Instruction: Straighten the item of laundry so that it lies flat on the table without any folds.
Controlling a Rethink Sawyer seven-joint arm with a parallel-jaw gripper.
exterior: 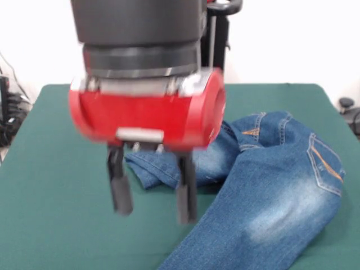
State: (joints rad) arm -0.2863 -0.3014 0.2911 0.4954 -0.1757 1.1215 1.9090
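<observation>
The item of laundry (pixel 270 185), a pair of small blue denim jeans with pale faded patches and orange-tan stitching, lies on the right half of the table (pixel 56 185). One leg runs down to the front edge of the picture. The other leg is folded across to the left, its hemmed end (pixel 149 169) bunched just behind my gripper. My gripper (pixel 153 212) hangs close to the camera, under a red and black wrist. It is open, with nothing between its two dark fingers (pixel 120 188). The fingertips hover above the green top, left of the long leg.
The dark green tabletop stretches bare to the left of the jeans. Cables (pixel 11 112) hang off the table's left side. A dark object (pixel 347 107) sits beyond the right edge.
</observation>
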